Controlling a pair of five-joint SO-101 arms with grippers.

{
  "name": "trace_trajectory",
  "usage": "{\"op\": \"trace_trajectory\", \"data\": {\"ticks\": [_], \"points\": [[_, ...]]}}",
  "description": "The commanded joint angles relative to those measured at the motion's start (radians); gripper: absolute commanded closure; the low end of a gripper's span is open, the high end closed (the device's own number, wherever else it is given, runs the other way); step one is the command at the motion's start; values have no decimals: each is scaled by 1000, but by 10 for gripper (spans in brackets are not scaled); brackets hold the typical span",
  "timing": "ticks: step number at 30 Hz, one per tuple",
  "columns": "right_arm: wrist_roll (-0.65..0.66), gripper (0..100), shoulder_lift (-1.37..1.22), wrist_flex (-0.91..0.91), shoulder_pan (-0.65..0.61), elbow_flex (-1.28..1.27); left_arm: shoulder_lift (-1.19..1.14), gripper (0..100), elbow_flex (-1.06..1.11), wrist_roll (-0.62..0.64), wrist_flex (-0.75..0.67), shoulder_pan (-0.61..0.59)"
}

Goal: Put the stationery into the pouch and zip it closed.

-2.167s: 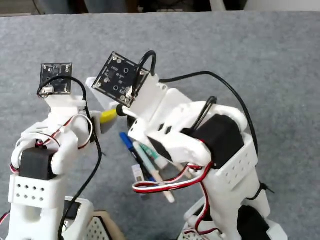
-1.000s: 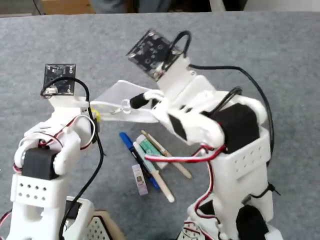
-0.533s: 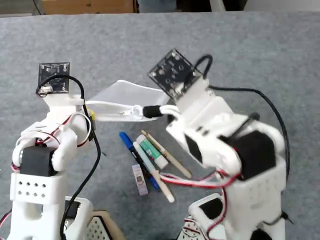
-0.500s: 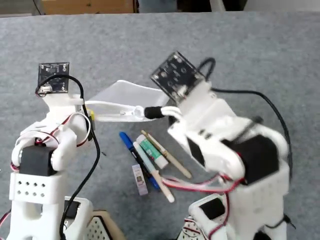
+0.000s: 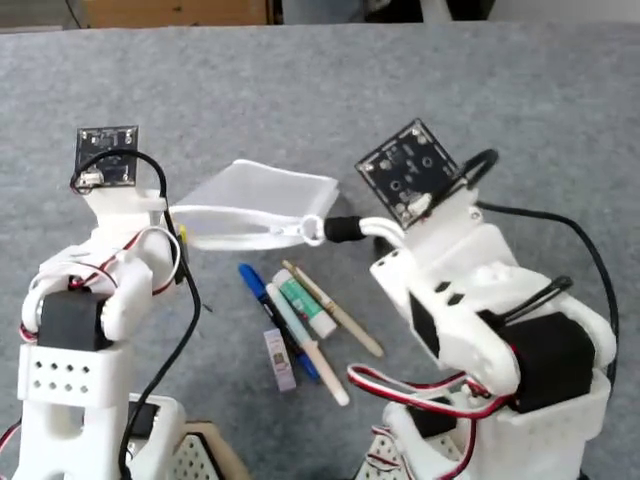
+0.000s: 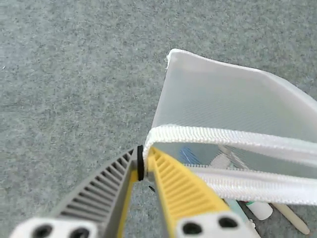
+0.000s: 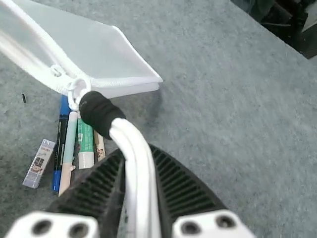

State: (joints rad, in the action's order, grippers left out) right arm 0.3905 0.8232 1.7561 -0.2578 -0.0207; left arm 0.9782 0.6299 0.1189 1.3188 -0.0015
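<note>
From the high view, the left jaws are clamped on one end of the white mesh pouch [image 5: 255, 200]. The right jaws hold the zip's own pull, a doubled white cord [image 5: 372, 228] whose black tip is looped to the zip ring [image 5: 313, 230] at the other end. The pouch is stretched between them, its long axis running from one pair of jaws to the other. I judge the left hold is there to anchor the pouch against the pull on the zip. The stationery [image 5: 300, 300] lies on the grey worktop [image 5: 500, 100] beside the zip edge, between the arms, not yet inside.

In the left wrist view, the grey and yellow jaws are pinched shut on the zip tape's end. Just past their tips the two tapes part, so the mouth looks open here.

In the right wrist view, the black jaws are closed around the cord, with the ring just beyond its tip. A blue pen [image 7: 60, 144] and a green tube [image 7: 85, 141] lie below that tip, lengthwise roughly along the cord.
</note>
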Motion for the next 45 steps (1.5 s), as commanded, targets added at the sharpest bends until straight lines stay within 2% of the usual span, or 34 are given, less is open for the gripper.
{"op": "trace_trajectory", "data": {"ticks": [1, 3, 5, 10, 12, 19, 21, 27, 31, 39, 45], "points": [[3, 984, 16, -35, 18, 4, -3, 972, -27, 2, 8, -10], [3, 982, 16, -37, 18, 4, -3, 972, -27, 2, 9, -10], [3, 939, 18, -25, 18, 4, -3, 972, -31, 2, 11, -10], [3, 649, 18, 11, 18, 4, -5, 972, -35, 2, 12, -10], [9, 595, 18, 11, -6, 4, -5, 972, -36, 2, 12, -10], [44, 675, 102, 12, -377, 4, -6, 973, -61, 3, 14, -10], [43, 687, 133, 14, -450, 4, -34, 973, -102, 20, 37, -10], [37, 688, 206, 14, -488, 22, -241, 973, -298, 58, 130, -19], [-43, 688, 269, 12, -623, 25, -356, 973, -409, 60, 164, -16], [-48, 687, 348, 12, -634, 15, -460, 973, -483, 60, 186, -10], [8, 687, 366, 11, -632, -53, -474, 973, -642, 72, 351, 41]]}}
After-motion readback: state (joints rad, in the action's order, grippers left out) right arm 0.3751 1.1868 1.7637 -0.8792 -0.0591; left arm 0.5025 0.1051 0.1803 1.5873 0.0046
